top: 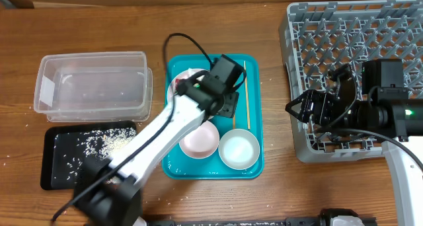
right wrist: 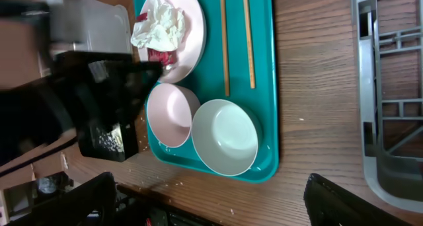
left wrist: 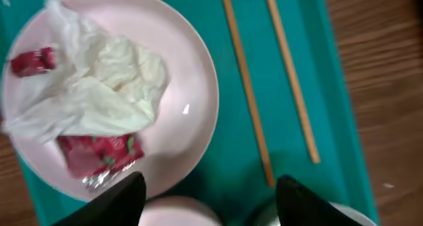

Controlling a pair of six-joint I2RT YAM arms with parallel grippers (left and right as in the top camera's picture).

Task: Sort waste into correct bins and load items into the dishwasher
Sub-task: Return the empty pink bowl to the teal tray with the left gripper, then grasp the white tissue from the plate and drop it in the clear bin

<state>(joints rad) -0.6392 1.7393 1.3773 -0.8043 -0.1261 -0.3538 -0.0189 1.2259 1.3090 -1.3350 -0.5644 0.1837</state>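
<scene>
**Left gripper (left wrist: 210,203) spread above teal tray (left wrist: 263,74)**

Fingers apart, pinching nothing. On the tray's far-left sits the plate (left wrist: 192,107), holding a crumpled white napkin (left wrist: 99,87) and a red wrapper (left wrist: 99,153). Two chopsticks (left wrist: 248,94) lie along the tray's right side. Right gripper (top: 294,109) is spread, empty, right of the tray. Black tray (top: 53,173), left of the teal tray, holds rice grains (top: 112,141).
</scene>
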